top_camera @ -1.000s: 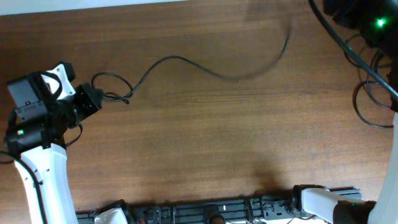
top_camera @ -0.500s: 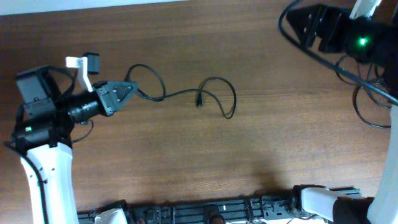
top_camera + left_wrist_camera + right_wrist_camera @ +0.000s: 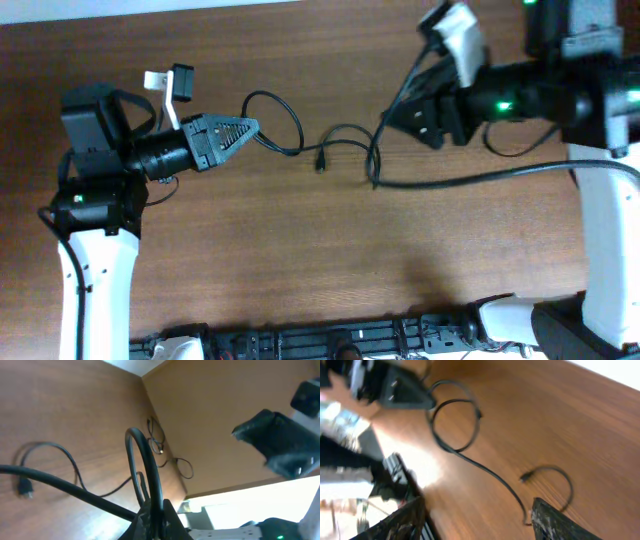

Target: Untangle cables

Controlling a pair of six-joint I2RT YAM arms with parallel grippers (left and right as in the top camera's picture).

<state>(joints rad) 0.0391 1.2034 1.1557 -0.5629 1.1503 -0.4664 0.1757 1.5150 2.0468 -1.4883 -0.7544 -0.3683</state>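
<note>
A thin black cable (image 3: pixel 290 140) lies in loops on the brown table, with a small plug (image 3: pixel 320 163) at mid-table and a second loop (image 3: pixel 368 150) to its right. My left gripper (image 3: pixel 240 128) is shut on the cable's left end, and the cord (image 3: pixel 150 470) rises from its jaws (image 3: pixel 156 517) in the left wrist view. My right gripper (image 3: pixel 395 118) is open and empty, hovering just right of the second loop. Its wide-apart fingers (image 3: pixel 480 520) frame the cable (image 3: pixel 470 462) and plug (image 3: pixel 524 478). More thin cables (image 3: pixel 159 445) lie far off by the table's edge.
A thick black wire (image 3: pixel 470 178) fixed to the right arm sags across the table right of centre. The left arm's body (image 3: pixel 95 160) stands at the left side. A dark rail with fittings (image 3: pixel 340 340) runs along the front edge.
My left gripper moved right with the cable end in it. The right arm swung from the far right corner to just beside the cable's right loop. The cable went from a long loose curve to slack loops.
</note>
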